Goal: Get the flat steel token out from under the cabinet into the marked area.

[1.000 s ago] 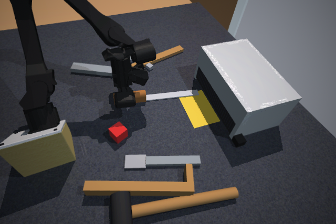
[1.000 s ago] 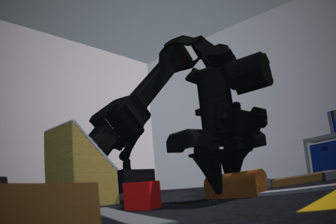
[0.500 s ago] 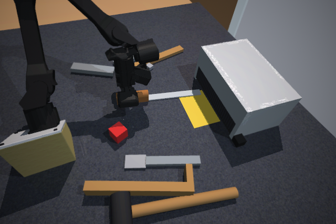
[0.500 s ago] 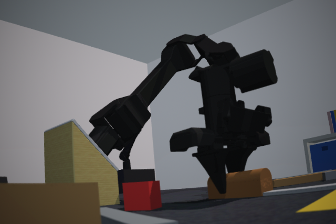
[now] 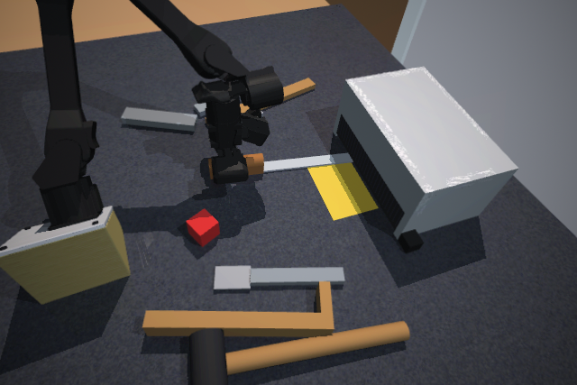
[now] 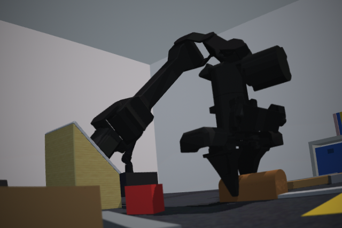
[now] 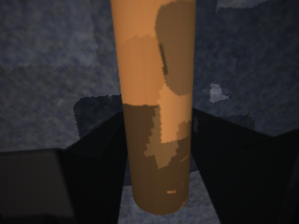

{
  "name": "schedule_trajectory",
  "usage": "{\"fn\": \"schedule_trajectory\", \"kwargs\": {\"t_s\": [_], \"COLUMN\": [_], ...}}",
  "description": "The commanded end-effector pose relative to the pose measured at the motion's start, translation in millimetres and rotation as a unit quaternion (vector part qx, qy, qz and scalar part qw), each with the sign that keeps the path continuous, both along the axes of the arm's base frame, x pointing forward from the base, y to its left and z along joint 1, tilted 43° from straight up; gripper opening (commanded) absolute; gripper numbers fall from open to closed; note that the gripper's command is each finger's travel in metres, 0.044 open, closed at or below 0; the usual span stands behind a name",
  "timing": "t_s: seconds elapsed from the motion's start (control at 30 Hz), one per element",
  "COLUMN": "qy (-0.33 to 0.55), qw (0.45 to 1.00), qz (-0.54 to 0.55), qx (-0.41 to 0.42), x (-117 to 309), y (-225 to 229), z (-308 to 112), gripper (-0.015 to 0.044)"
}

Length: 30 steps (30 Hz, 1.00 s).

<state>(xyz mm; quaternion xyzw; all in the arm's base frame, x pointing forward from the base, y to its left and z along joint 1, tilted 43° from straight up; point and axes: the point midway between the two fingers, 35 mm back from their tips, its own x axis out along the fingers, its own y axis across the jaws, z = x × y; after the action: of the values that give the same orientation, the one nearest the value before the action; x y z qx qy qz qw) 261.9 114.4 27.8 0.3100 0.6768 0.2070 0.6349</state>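
My gripper (image 5: 229, 177) (image 6: 242, 182) (image 7: 154, 118) points down and is shut on the orange handle (image 5: 255, 164) (image 6: 259, 184) (image 7: 154, 70) of a flat-bladed tool. The handle is at table level. Its thin steel blade (image 5: 297, 163) (image 6: 309, 192) runs toward the cabinet (image 5: 447, 129) and ends at the vented front, near the far corner of the yellow marked area (image 5: 330, 189) (image 6: 328, 206). Whether the tip is under the cabinet cannot be told. The blade runs along the marked area's far edge. The steel token cannot be made out in any view.
A red cube (image 5: 202, 226) (image 6: 143, 199) stands nearer the arm's base. A grey flat tool (image 5: 296, 275), an L-shaped wooden bar (image 5: 233, 320) and a mallet (image 5: 316, 345) lie at the front. A grey bar (image 5: 158, 118) and a wooden stick (image 5: 300, 87) lie behind the gripper. A black block (image 5: 410, 241) sits at the cabinet's near corner.
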Motion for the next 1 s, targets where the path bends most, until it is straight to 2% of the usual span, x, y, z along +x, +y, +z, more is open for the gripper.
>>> {"fn": "schedule_trajectory", "kwargs": {"t_s": [0.0,0.97], "qy": [-0.001,-0.001], "qw": [1.000,1.000], "qz": [0.000,0.000], "qx": [0.002,0.002], "x": [6.8,40.0], "y": [-0.6,-5.2], "z": [-0.3,-4.0], "gripper": [0.0000,0.0000]}}
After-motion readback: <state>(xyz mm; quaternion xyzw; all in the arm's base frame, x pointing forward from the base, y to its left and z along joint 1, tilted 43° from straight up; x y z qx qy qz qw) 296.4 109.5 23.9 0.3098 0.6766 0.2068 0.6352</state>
